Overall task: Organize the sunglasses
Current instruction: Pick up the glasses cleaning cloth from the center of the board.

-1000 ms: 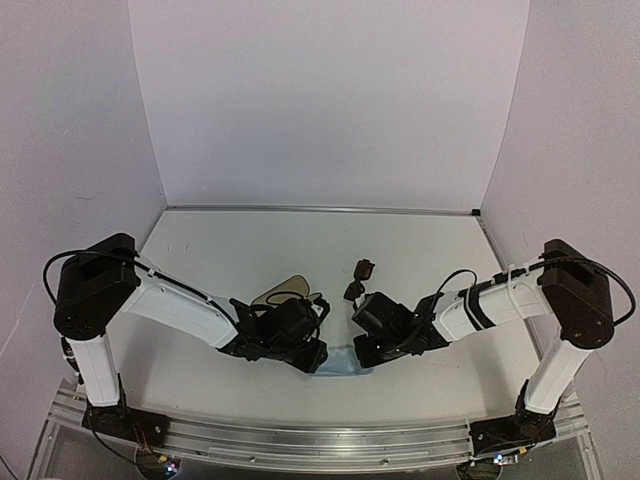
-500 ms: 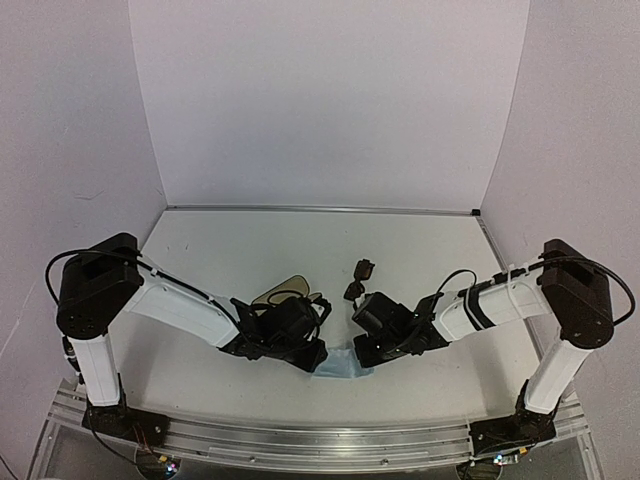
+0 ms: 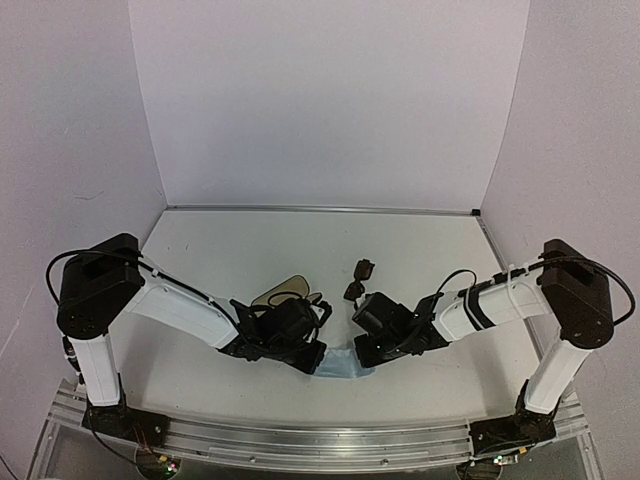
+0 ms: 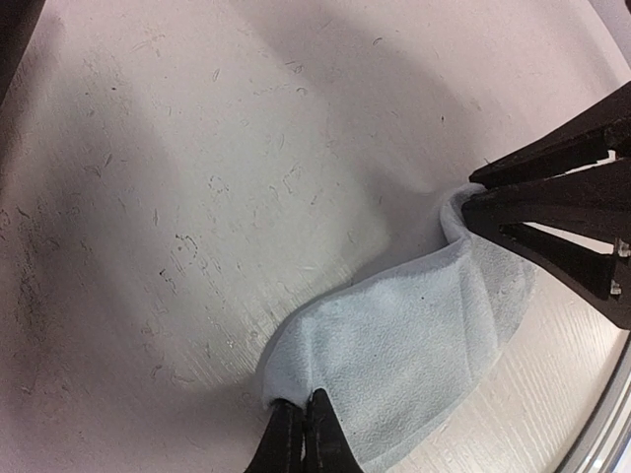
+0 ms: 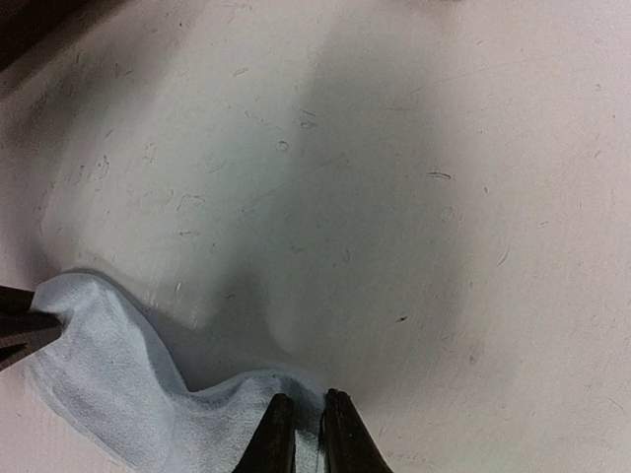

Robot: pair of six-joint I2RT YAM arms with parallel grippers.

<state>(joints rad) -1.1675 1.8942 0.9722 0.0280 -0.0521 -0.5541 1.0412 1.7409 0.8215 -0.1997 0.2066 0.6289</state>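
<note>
The sunglasses (image 3: 358,279) lie folded on the table just beyond my right gripper, small and dark. The black oval case (image 3: 284,291) with tan lining lies open behind my left wrist. The light blue cloth (image 3: 346,366) lies between both grippers near the table's front. My left gripper (image 4: 302,436) is shut on one corner of the cloth (image 4: 414,360). My right gripper (image 5: 301,422) is still closing on the opposite edge of the cloth (image 5: 108,379). Each wrist view shows the other gripper's fingers (image 4: 557,212) at the far side of the cloth.
The white table (image 3: 250,240) runs back to the white walls. A metal rail (image 3: 300,435) runs along the near edge, just in front of the cloth. Both arms lie low and meet at the front centre.
Both grippers have closed further; the cloth between them has shifted only slightly. The sunglasses and the case have not moved.
</note>
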